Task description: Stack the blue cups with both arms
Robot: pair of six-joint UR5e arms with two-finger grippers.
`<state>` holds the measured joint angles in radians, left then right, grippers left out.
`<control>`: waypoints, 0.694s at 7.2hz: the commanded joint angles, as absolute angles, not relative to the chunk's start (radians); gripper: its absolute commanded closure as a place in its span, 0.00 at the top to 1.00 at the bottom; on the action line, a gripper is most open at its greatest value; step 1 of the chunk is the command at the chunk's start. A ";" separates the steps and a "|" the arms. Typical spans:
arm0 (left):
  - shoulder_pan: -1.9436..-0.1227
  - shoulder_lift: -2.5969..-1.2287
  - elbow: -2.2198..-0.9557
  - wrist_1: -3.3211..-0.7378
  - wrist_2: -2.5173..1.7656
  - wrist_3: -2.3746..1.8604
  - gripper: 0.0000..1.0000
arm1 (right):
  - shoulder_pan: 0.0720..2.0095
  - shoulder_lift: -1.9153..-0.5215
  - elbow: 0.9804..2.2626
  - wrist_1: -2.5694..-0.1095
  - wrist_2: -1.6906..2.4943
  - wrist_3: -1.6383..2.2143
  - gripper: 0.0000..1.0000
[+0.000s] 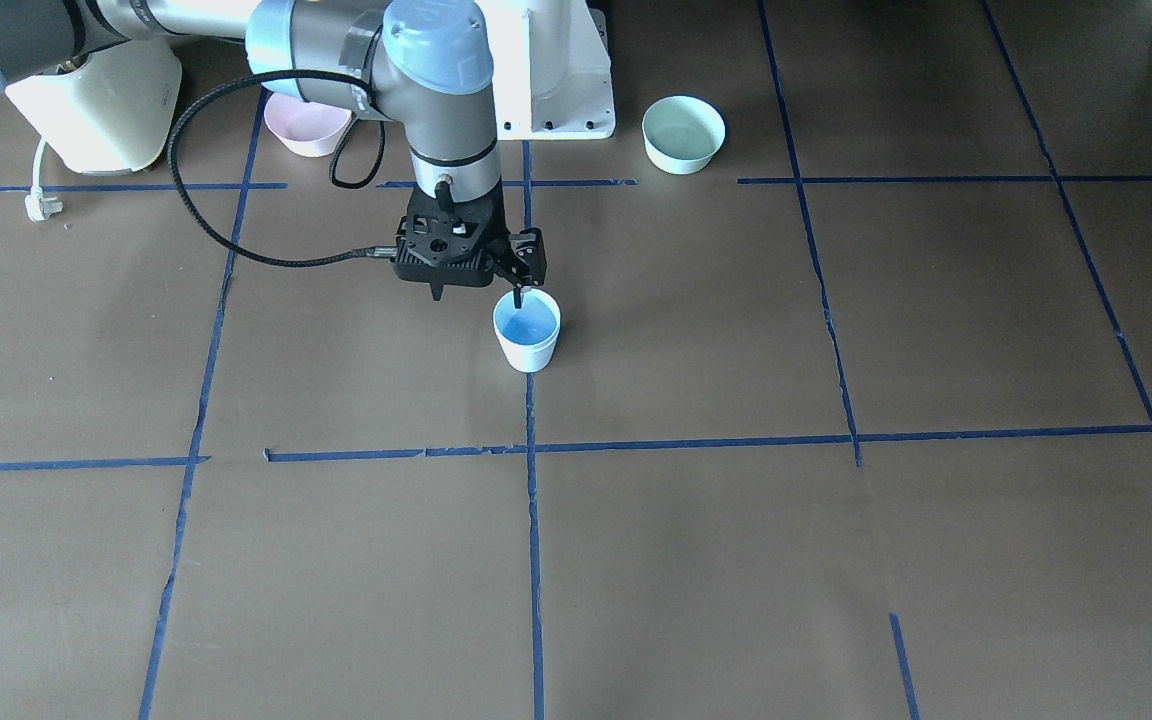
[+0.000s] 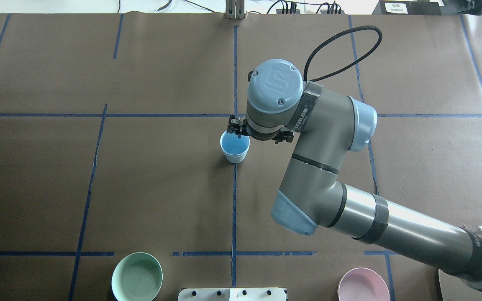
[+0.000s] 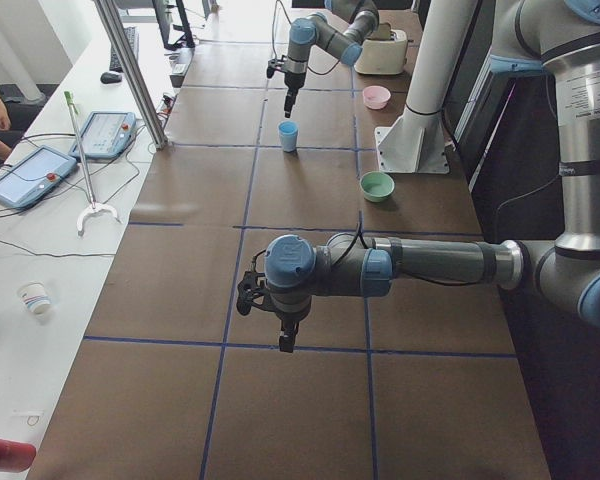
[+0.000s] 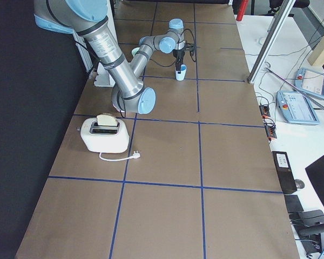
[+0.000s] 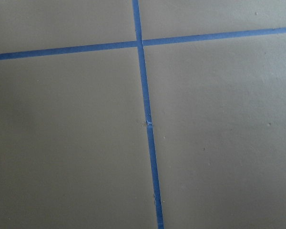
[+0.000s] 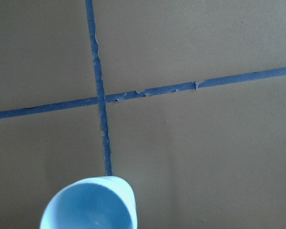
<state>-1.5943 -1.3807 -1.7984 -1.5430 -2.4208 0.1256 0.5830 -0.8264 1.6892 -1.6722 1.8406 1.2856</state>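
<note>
One pale-blue cup (image 1: 526, 335) stands upright on the brown table near the centre line. It also shows in the overhead view (image 2: 234, 147) and at the bottom of the right wrist view (image 6: 88, 205), where a double rim suggests a second cup nested inside. No separate second blue cup shows. My right gripper (image 1: 518, 298) reaches down onto the cup's back rim, one thin finger inside it, and stands open. My left gripper (image 3: 283, 340) hovers over bare table far from the cup. I cannot tell whether it is open or shut.
A mint-green bowl (image 1: 683, 133) and a pink bowl (image 1: 308, 125) sit beside the white pedestal base (image 1: 556, 70). A toaster (image 1: 96, 100) with a loose plug stands on the table near my right arm. Blue tape lines cross the table.
</note>
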 commanded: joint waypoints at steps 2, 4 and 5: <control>-1.563 -1.402 -1.798 -1.534 -2.359 0.114 1.00 | 0.846 -1.005 1.735 -1.664 2.110 0.856 0.99; -1.557 -1.401 -1.798 -1.534 -2.352 0.092 1.00 | 1.079 -1.253 1.802 -1.664 2.296 0.441 0.99; -1.557 -1.401 -1.798 -1.534 -2.367 0.091 1.00 | 1.192 -1.376 1.808 -1.664 2.339 0.211 0.99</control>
<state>-1.5586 -1.4008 -1.7978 -1.5337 -2.3568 0.0966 1.0494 -1.2230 1.7890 -1.6644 2.2620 0.4885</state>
